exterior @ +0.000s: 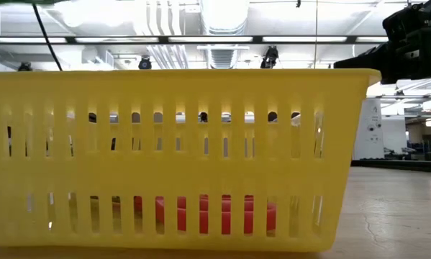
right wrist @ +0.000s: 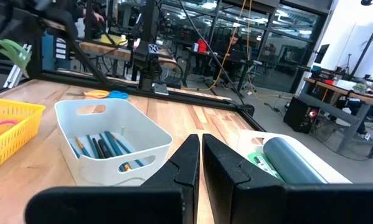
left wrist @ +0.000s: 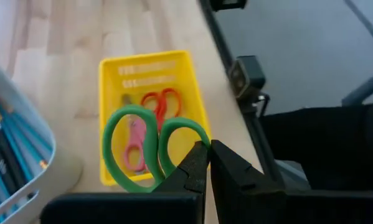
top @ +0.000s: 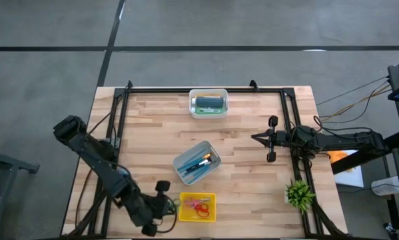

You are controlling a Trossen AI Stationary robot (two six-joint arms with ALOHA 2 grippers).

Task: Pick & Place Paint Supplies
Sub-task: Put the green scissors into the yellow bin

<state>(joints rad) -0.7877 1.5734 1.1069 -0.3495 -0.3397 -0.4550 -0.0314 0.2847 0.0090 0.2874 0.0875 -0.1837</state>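
Note:
My left gripper [top: 163,200] [left wrist: 206,148] hangs at the table's near edge, just left of a yellow basket [top: 212,212] [left wrist: 111,68], shut on green-handled scissors [left wrist: 150,152]. Blue-handled brushes [top: 199,164] [right wrist: 105,146] lie in a pale grey bin [top: 183,160] at mid-table. A white bin [top: 208,115] by the far edge holds green and dark tubes [top: 209,103] [right wrist: 292,158]. My right gripper [top: 254,138] [right wrist: 200,140] waits shut and level at the right side, touching nothing. My left gripper is shut on the green-handled scissors just below their two handle loops [left wrist: 170,177]. The fingers [left wrist: 195,168] cover the place of contact and the blades. The loops stick out sideways past one finger, lifted clear above the yellow basket's near end.
The yellow basket holds red [left wrist: 161,102] and pink [left wrist: 134,146] scissors and fills the low view [exterior: 179,144]. A green spiky plant [top: 299,193] stands at the near right. An orange and blue thing [right wrist: 105,94] lies on the table. Bare wood shows between the bins.

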